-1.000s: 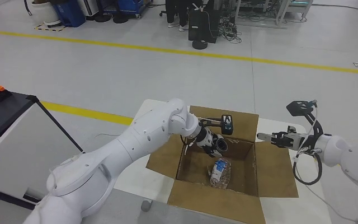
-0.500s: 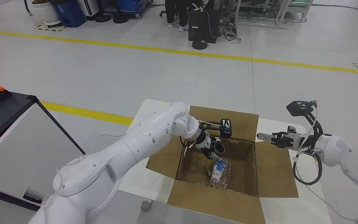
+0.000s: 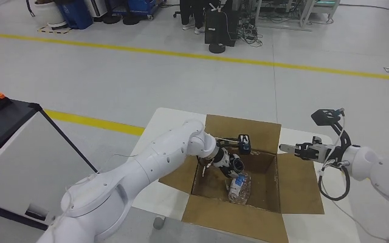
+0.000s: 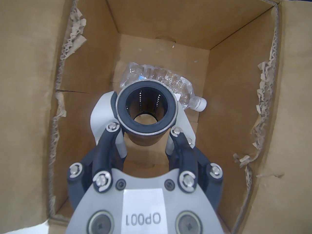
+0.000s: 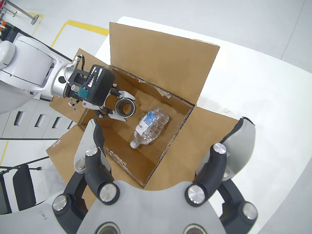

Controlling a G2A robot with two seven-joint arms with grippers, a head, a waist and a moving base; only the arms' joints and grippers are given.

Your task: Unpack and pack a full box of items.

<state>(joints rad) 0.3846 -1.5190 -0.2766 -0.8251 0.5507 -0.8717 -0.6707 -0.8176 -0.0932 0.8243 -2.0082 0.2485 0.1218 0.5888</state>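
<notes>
An open cardboard box [image 3: 299, 185] [image 4: 39, 49] [image 5: 204, 59] stands on the white table. A clear plastic water bottle [image 3: 238, 186] [image 4: 160, 77] [image 5: 151, 125] lies on its floor. My left gripper [image 3: 234, 163] [image 4: 146, 118] [image 5: 121, 109] is inside the box, just above the bottle, shut on a black hollow cylinder [image 4: 146, 109] [image 5: 125, 108] with a metal rim. My right gripper [image 3: 285, 147] [image 5: 170, 132] hangs open and empty above the box's right flap.
The box's flaps are folded outward, the far one [image 3: 243, 129] upright. Bare white table [image 5: 268, 86] lies to the right of the box. A dark-edged cabinet [image 3: 24, 152] stands at the left, off the table.
My left gripper has gone lower and deeper into the box with the black cylinder, nearer the bottle. The right arm has kept still.
</notes>
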